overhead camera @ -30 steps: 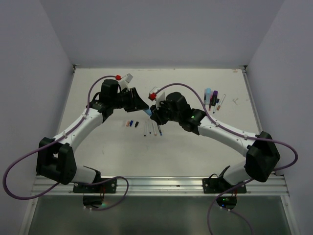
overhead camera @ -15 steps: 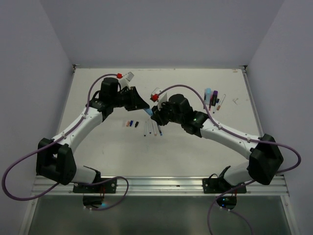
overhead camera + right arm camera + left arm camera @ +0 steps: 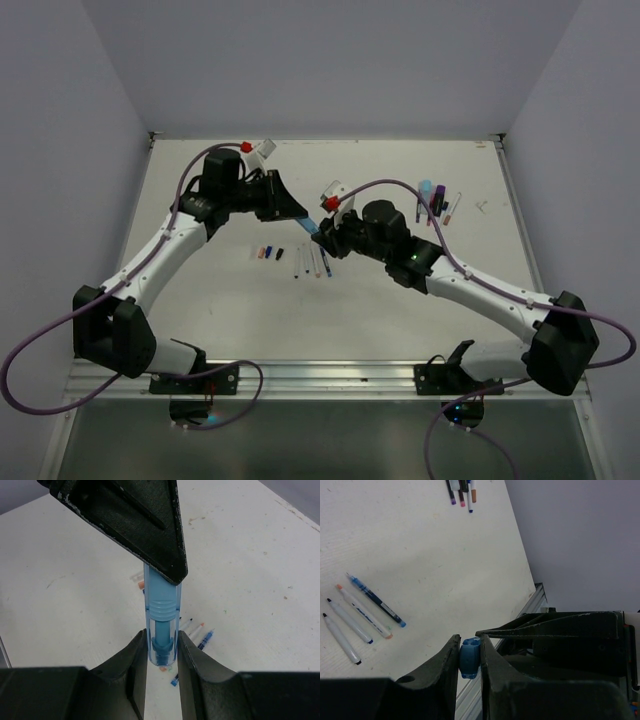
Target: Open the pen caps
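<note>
A light-blue pen (image 3: 313, 226) hangs in the air between my two grippers. My left gripper (image 3: 303, 214) is shut on its blue body end (image 3: 469, 658). My right gripper (image 3: 325, 238) is shut on its clear light-blue cap (image 3: 162, 630), whose inner blue stem shows through. In the right wrist view a left finger (image 3: 135, 525) covers the pen's upper part. Uncapped pens (image 3: 313, 262) lie on the table under the grippers and also show in the left wrist view (image 3: 365, 614). Loose caps (image 3: 270, 252), orange, blue and black, lie to their left.
A cluster of capped pens (image 3: 436, 200) lies at the back right and shows in the left wrist view (image 3: 461, 490). A small white piece (image 3: 482, 207) lies near the right edge. The table (image 3: 200, 300) has walls at the back and sides.
Both grippers, still holding the light-blue pen between them, rose slightly. The right arm's elbow swung out to the right.
</note>
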